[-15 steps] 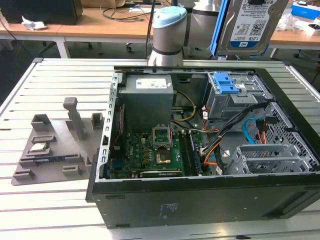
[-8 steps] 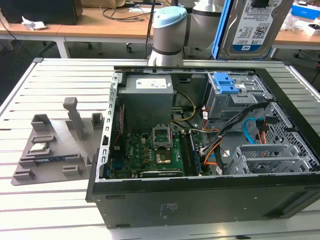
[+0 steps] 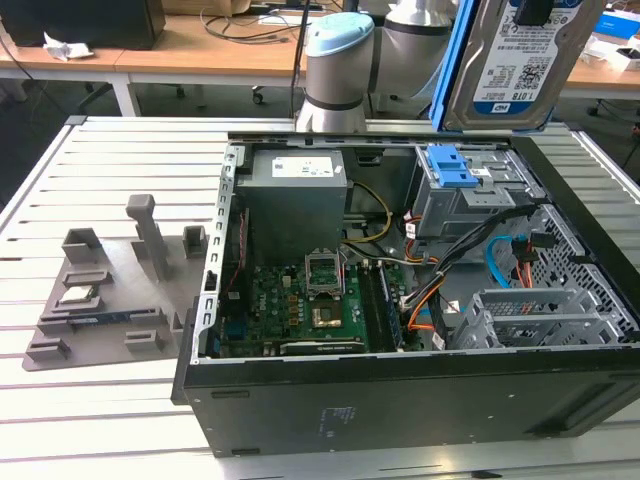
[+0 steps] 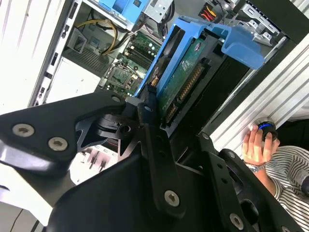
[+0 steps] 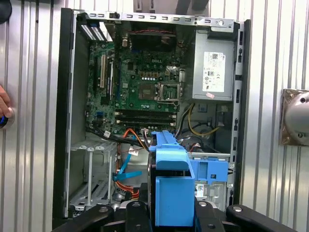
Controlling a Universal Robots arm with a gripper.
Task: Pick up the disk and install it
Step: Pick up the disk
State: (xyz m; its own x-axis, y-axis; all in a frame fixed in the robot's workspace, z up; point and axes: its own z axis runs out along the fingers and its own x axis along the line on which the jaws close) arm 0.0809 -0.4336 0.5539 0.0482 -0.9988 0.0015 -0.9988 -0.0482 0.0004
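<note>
The disk hangs upright in the air above the far right corner of the open computer case, its silver face and blue-and-white label showing, with a blue carrier frame along its edge. My gripper is shut on the disk, its black fingers pressing on both flat sides. In the first wrist view the blue carrier of the disk sits between the gripper parts, over the grey drive cage with its blue latch. That drive cage stands at the case's back right.
Inside the case lie the green motherboard, a grey power supply and loose cables. A grey fixture plate with a small chip rests on the slatted table at the exterior view's left. A person's hand is at the table edge.
</note>
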